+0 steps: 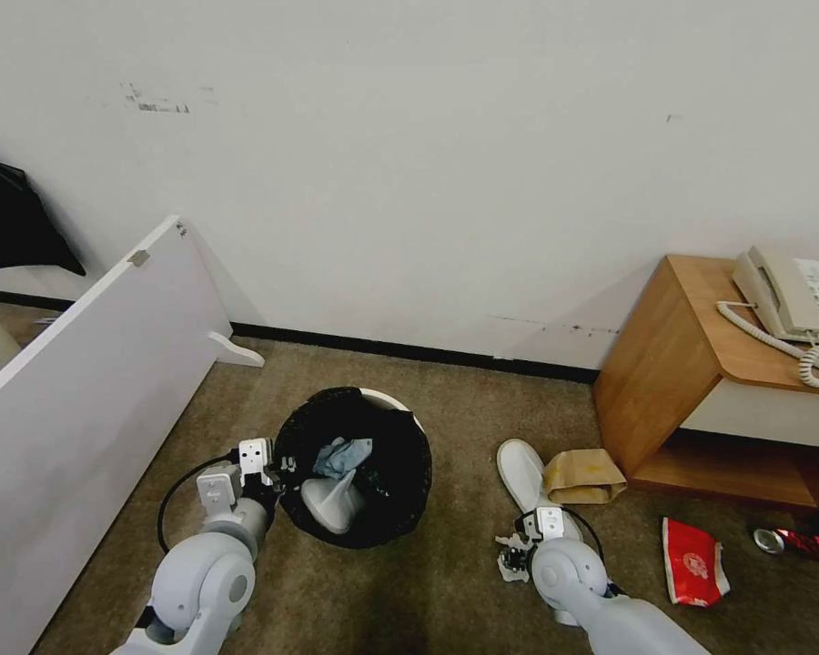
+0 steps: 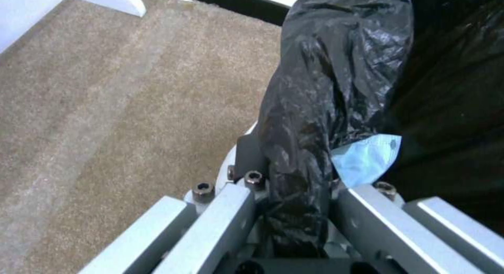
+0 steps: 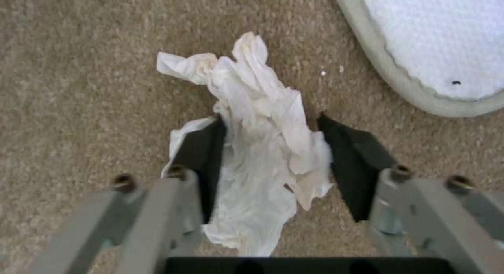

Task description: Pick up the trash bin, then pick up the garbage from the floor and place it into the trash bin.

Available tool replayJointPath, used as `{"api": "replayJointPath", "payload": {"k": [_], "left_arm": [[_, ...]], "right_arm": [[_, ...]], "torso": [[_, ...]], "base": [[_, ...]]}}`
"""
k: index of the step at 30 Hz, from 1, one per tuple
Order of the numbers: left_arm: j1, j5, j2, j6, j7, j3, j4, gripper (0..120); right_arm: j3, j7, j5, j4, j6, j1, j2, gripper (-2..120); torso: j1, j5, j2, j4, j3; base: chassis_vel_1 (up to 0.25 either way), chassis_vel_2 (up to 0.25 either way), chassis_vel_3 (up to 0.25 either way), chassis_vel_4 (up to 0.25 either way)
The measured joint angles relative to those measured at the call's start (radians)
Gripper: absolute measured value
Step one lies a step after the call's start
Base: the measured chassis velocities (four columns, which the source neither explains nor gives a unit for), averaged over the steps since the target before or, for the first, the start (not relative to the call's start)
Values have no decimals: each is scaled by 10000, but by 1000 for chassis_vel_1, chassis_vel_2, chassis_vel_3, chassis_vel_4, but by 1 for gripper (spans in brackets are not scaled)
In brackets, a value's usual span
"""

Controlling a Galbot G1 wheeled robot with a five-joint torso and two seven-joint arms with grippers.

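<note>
The trash bin (image 1: pixel 400 473), white with a black bag over its rim, stands on the carpet and holds a light-blue face mask and a white slipper (image 1: pixel 332 502). My left gripper (image 1: pixel 279 469) is shut on the bin's near-left rim; the left wrist view shows the black bag (image 2: pixel 315 108) pinched in the left gripper (image 2: pixel 294 175), with the blue face mask beside it. My right gripper (image 1: pixel 515 557) is low over the floor, open, its pads (image 3: pixel 202 156) straddling a crumpled white tissue (image 3: pixel 262 120) on the carpet. A white slipper (image 3: pixel 436 49) lies close by.
On the floor to the right lie a white slipper (image 1: pixel 521 473), a brown paper bag (image 1: pixel 584 478), a red paper packet and a red can (image 1: pixel 792 543). A wooden nightstand (image 1: pixel 673 364) with a telephone (image 1: pixel 792 296) stands at right. A white board (image 1: pixel 82 391) leans at left.
</note>
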Motion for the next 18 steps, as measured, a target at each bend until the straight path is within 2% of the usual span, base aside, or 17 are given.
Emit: {"api": "replayJointPath", "payload": {"k": [2,3,5,6,8,9,11,18], "left_arm": [[-16,6,-12,0,0,5,22,2],[-16,6,-12,0,0,5,22,2],[-16,12,-12,0,0,7,37,2],[-16,12,-12,0,0,7,37,2],[-43,22,-29,-2,0,25,77,2],[-43,22,-29,-2,0,25,77,2],[-54,23,-34,-3,0,40,82,2],[-52,34,-27,-3,5,52,90,2]], "right_arm": [[1,-19,-16,-15,6,-6,-4,32],[1,-19,-16,-15,6,-6,-4,32],[-11,-19,-15,-8,12,-8,0,22],[-11,-19,-15,-8,12,-8,0,22],[-50,-19,-12,-6,19,-5,29,9],[-50,-19,-12,-6,19,-5,29,9],[-52,-34,-7,-31,38,13,22,0],[-3,-88,-14,-64,113,23,-73,0]], "torso": [[0,0,0,0,0],[0,0,0,0,0],[0,0,0,0,0],[0,0,0,0,0],[0,0,0,0,0],[0,0,0,0,0],[0,0,0,0,0],[0,1,0,0,0]], "base": [[0,0,0,0],[0,0,0,0],[0,0,0,0],[0,0,0,0],[0,0,0,0],[0,0,0,0],[0,0,0,0],[0,0,0,0]]}}
